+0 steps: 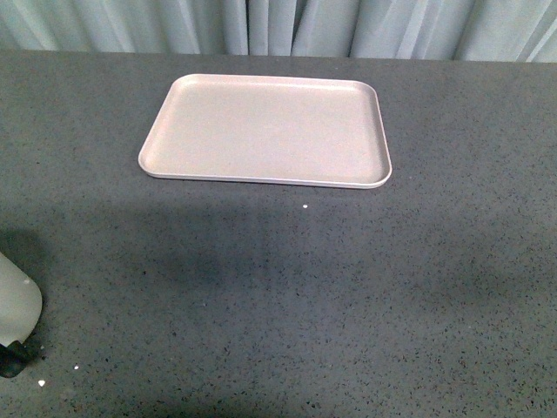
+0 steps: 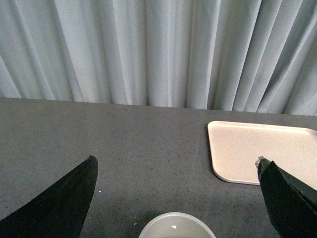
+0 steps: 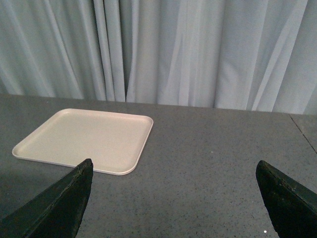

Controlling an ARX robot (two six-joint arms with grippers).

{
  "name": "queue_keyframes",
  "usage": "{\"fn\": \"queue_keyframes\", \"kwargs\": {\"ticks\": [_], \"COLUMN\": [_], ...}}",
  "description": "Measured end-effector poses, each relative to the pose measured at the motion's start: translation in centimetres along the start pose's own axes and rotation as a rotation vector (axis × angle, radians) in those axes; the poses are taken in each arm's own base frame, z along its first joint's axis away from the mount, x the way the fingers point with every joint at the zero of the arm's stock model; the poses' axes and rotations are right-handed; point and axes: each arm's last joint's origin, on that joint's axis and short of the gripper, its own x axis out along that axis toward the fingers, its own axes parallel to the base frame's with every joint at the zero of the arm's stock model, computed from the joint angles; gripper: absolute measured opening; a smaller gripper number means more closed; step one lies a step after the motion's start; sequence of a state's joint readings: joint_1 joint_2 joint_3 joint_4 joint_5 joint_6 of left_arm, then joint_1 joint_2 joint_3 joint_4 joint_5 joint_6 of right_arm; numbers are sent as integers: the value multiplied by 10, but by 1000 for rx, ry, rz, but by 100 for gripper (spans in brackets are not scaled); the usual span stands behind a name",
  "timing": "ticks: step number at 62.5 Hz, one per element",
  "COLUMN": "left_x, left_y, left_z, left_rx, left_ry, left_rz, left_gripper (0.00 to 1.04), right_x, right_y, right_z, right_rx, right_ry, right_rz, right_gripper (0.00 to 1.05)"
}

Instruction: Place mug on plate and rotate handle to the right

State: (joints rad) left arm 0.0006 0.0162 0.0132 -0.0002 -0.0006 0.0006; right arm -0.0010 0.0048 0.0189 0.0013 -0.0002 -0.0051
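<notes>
Mug [image 1: 17, 305] sits near-left on the table [image 1: 348, 296], cropped by the front view's left edge. The dark bit at its base is probably the handle [image 1: 10, 357], but it's too cut off to confirm. It is well apart from the plate [image 1: 265, 131], which lies flat at far centre, long rims roughly parallel to the table's back edge. The plate's far rim is near the curtain [image 1: 278, 26]. Between the mug and the plate's near rim there is only grey tabletop and a few white specks [image 1: 305, 206].

Left gripper [image 2: 176, 161]: fingers spread wide, mug rim [image 2: 176, 225] between them, no contact visible. The plate corner [image 2: 223, 173] is off to one side.

Right gripper [image 3: 173, 162]: fingers spread wide over bare table, holding nothing. The plate [image 3: 84, 139] lies toward one finger, with a table seam [image 3: 302, 131] on the other side.
</notes>
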Motion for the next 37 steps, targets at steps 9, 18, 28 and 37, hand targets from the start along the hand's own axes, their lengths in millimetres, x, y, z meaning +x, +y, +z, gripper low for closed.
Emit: {"fn": "queue_keyframes", "kwargs": {"ticks": [9,18,28,37], "left_x": [0,0,4,31], "left_y": [0,0,5,25], "left_z": [0,0,5,20], "left_rx": [0,0,-177,-231], "left_ry": [0,0,405,527], "left_rz": [0,0,-203,-199], "left_gripper": [95,95,95,95], "right_x": [0,0,0,0], "right_y": [0,0,0,0], "right_z": [0,0,0,0], "right_rx": [0,0,0,0], "right_ry": [0,0,0,0], "right_rz": [0,0,2,0], "right_gripper": [96,96,96,96]}}
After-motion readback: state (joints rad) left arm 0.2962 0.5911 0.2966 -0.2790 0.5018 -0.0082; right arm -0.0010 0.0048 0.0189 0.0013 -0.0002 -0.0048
